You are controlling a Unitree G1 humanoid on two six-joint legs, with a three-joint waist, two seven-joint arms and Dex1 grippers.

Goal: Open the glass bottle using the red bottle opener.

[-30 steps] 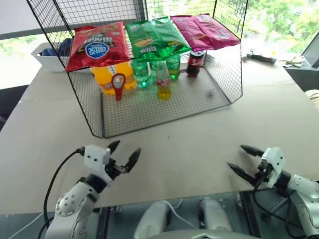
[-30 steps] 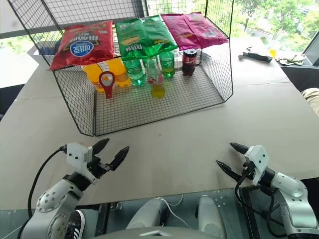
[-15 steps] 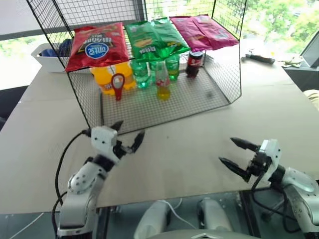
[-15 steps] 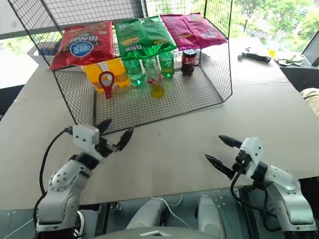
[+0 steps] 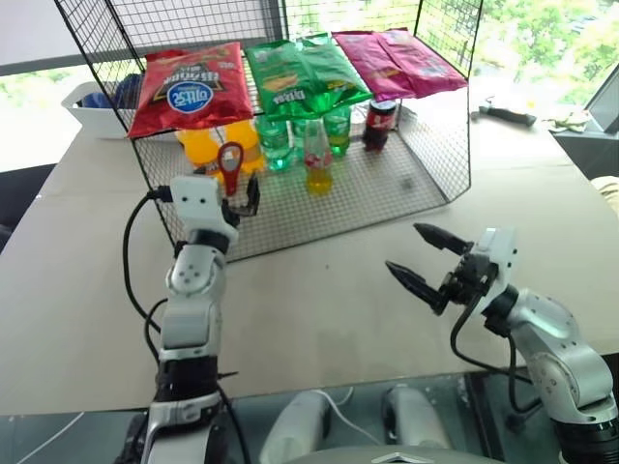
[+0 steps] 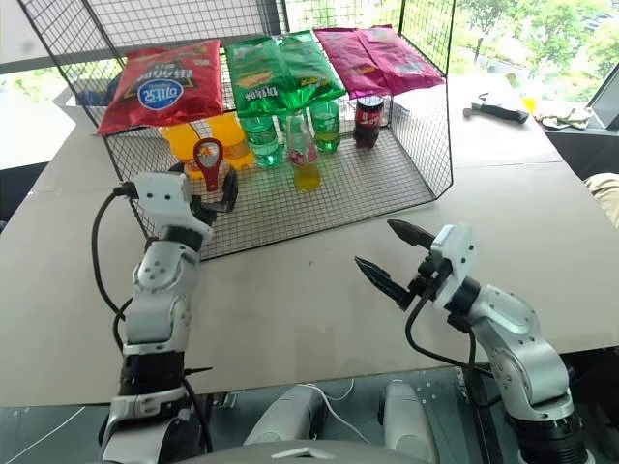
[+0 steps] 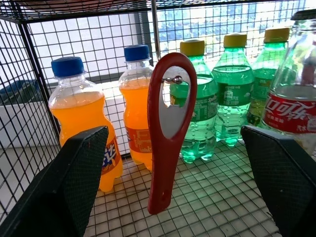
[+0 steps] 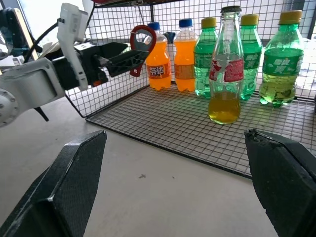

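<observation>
L pincer [image 5: 240, 199] risen to red opener [image 5: 229, 164], R pincer [image 5: 422, 257] lifted

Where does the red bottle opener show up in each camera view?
Left eye: red bottle opener hanging by the orange bottles.
Right eye: same, upper left.
Left wrist: centre.
Right wrist: upper left.
Shared landmark: the orange bottles behind it.

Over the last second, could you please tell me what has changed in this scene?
The left pincer rose from the table's near edge and reached forward to the wire rack, open before the hanging flat red bottle opener. The right pincer lifted and swung toward the left, open and empty. Nothing was grasped. The small clear glass bottle of yellow drink, plastic bottles and snack bags stayed put.
</observation>
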